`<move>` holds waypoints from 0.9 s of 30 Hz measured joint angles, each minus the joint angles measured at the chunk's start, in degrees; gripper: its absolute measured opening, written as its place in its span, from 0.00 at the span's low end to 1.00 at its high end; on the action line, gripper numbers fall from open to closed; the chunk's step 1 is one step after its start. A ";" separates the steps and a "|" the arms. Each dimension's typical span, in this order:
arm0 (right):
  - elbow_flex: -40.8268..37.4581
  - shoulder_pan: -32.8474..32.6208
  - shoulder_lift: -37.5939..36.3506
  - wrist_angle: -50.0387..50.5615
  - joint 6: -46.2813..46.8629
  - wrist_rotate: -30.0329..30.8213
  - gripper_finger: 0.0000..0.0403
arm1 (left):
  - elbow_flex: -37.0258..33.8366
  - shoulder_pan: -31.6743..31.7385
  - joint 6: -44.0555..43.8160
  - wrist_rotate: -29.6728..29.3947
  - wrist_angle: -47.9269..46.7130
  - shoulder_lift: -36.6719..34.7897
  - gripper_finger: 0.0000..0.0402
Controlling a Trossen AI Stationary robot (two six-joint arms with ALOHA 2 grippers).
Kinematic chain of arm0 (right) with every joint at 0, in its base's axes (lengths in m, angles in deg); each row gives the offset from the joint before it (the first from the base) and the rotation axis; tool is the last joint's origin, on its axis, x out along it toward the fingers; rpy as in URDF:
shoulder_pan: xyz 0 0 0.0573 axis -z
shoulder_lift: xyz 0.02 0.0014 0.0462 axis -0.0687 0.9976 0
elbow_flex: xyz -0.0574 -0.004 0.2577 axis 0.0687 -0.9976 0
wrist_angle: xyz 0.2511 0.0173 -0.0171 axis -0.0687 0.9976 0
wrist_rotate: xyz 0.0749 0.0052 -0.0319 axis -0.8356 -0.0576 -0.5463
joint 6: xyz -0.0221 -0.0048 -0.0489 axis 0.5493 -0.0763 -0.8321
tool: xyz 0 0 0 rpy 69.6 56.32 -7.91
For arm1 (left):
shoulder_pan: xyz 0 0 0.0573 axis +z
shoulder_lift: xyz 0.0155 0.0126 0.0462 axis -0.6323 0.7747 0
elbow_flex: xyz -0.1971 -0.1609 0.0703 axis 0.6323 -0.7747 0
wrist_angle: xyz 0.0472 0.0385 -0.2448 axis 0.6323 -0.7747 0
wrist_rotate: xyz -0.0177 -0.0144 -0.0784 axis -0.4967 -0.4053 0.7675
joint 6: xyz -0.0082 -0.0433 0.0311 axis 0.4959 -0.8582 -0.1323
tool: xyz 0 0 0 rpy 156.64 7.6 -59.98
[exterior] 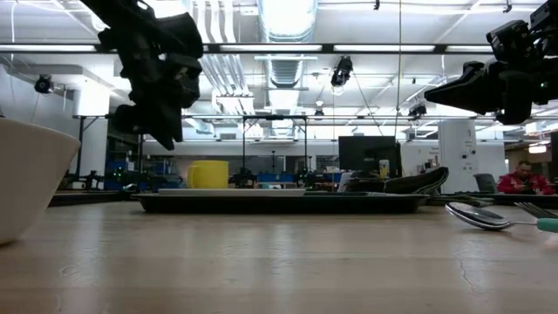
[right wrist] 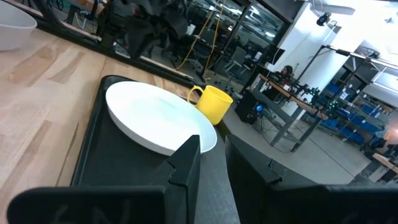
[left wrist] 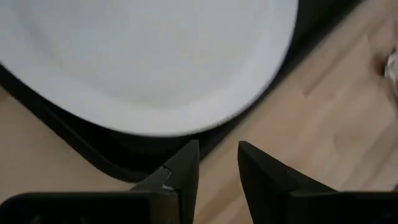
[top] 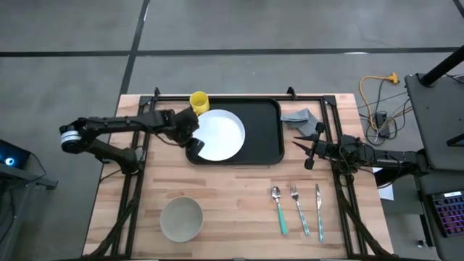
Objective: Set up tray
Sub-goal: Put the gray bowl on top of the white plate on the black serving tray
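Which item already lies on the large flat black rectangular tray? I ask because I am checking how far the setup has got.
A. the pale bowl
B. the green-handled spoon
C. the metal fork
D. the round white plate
D: the round white plate rests on the black tray, while the pale bowl, the green-handled spoon and the metal fork all lie on the wooden table nearer the front edge.

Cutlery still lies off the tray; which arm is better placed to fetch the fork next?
Probably the right. Its gripper hangs beside the tray, closer to the fork; the left gripper sits over the white plate, across the tray.
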 joint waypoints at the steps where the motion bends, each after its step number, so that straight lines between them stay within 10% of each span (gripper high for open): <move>1: 0.02 0.00 0.00 -0.02 0.02 0.00 0.17 | 0.20 -1.09 -0.01 0.00 -0.26 0.00 0.24; 27: 0.00 0.00 0.02 0.00 0.02 -0.02 0.17 | 8.69 -22.29 -4.76 -0.17 -7.42 0.04 0.24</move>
